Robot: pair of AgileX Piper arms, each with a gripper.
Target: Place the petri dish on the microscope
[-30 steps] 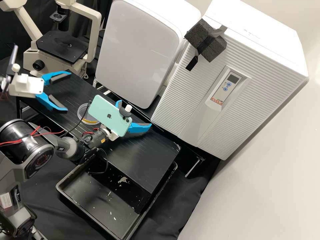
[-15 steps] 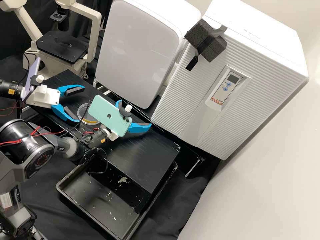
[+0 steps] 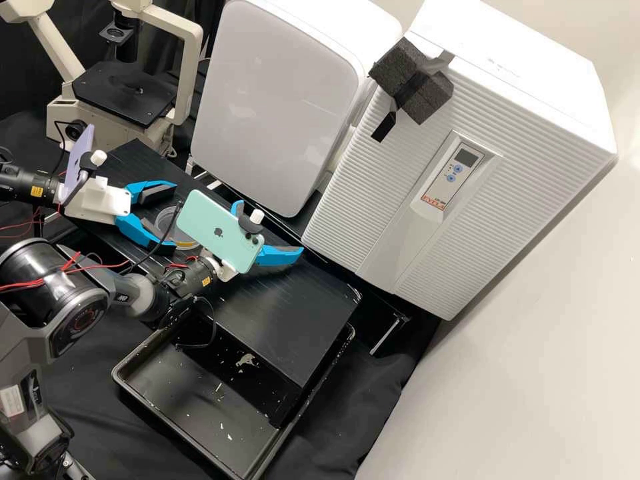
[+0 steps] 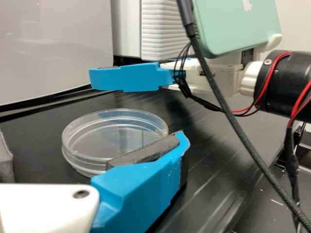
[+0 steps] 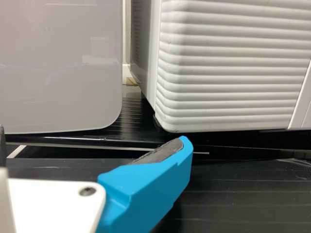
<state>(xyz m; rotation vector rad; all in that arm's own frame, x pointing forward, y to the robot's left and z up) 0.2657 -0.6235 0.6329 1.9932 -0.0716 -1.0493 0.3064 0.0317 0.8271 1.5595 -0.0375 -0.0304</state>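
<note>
High view: one clear, round, shallow plastic petri dish (image 3: 175,232) lies flat on the one black, grooved benchtop (image 3: 287,320), at its middle-left. Of two grippers, each with two blue fingers, the left gripper (image 3: 175,215) is at the dish's left, its fingers spread wide, the dish partly between their tips; whether either finger touches it, I cannot tell. To the right, the right gripper (image 3: 271,227) also has its two fingers well apart. Two phones are mounted, one per arm: a pale purple phone (image 3: 79,157) on the left and a mint-green phone (image 3: 217,230) on the right. One cream microscope (image 3: 113,130) with a flat black stage (image 3: 107,90) stands at the far left. Two white cabinets line the far side, one smooth-fronted (image 3: 280,100), one ribbed (image 3: 380,193). One black rectangular tray (image 3: 193,400) sits at the near side, with pale flecks in it.
</note>
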